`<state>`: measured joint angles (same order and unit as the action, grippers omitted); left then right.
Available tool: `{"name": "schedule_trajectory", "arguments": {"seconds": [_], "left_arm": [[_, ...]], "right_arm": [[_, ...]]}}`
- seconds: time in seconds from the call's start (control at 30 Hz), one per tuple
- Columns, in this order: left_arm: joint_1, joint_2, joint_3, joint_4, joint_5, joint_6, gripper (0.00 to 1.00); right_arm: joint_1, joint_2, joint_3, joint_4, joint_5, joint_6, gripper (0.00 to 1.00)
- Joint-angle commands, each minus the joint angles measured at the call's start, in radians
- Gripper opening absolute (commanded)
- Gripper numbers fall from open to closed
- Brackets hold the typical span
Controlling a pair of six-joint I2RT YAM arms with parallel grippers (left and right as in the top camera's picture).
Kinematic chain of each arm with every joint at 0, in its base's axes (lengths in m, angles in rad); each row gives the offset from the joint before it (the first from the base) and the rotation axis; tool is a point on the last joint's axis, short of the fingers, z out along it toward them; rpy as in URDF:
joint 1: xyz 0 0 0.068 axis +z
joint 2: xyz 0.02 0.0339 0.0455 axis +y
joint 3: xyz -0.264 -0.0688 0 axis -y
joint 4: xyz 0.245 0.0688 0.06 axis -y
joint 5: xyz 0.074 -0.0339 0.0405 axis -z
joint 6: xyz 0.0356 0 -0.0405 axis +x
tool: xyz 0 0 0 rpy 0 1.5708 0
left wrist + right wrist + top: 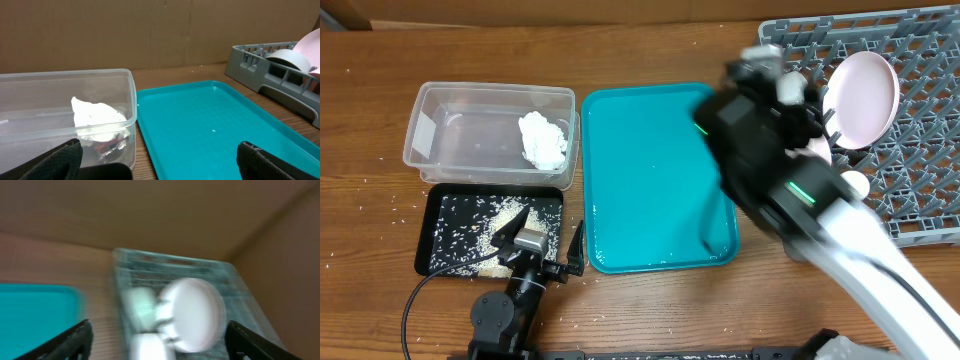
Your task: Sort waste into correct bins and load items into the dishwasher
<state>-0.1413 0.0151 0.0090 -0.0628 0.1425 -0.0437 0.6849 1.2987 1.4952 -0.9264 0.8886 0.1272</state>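
Observation:
The clear tub (430,110) holds the white tissue wad (543,139); in the left wrist view (97,114) a red-and-silver wrapper (110,146) lies under it. The black tray (445,215) holds rice scraps (505,208). The grey dish rack (920,170) holds the round pale pink plate (865,95) on edge, with small white dishes (855,183) beside it, blurred in the right wrist view (192,312). My left gripper (550,262) is open and empty at the teal tray's front left corner. My right gripper (157,345) is open and empty, its arm over the tray's right side, facing the rack.
The large teal tray (640,180) lies between the bins and the rack. A few rice grains (365,195) are scattered on the wooden table right of the black tray. A cardboard wall (150,30) stands behind the table.

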Motion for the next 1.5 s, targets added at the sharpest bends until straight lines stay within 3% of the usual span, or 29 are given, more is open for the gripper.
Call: {"name": "schedule_trajectory", "arguments": {"seconds": [0.0,0.27,0.83,1.03,1.13,1.23,1.47], "left_arm": [[0.01,-0.009,-0.004,-0.002,-0.004,0.022,1.0],[0.01,-0.009,-0.004,-0.002,-0.004,0.022,1.0],[0.01,-0.009,-0.004,-0.002,-0.004,0.022,1.0],[0.01,-0.009,-0.004,-0.002,-0.004,0.022,1.0],[0.01,-0.009,-0.004,-0.002,-0.004,0.022,1.0],[0.01,-0.009,-0.004,-0.002,-0.004,0.022,1.0],[0.01,-0.009,-0.004,-0.002,-0.004,0.022,1.0]], "right_arm": [[-0.006,-0.169,0.018,-0.035,-0.466,0.113,0.99],[-0.006,-0.46,0.017,-0.11,-0.731,0.113,1.0],[-0.008,-0.519,0.011,-0.302,-0.611,0.008,1.0],[-0.233,-0.541,-0.092,-0.181,-0.664,-0.027,1.0],[-0.42,-0.575,-0.254,-0.024,-0.795,-0.027,1.0],[-0.514,-0.648,-0.441,0.132,-0.903,-0.027,1.0],[-0.525,-0.893,-0.761,0.282,-0.951,-0.023,1.0]]}}
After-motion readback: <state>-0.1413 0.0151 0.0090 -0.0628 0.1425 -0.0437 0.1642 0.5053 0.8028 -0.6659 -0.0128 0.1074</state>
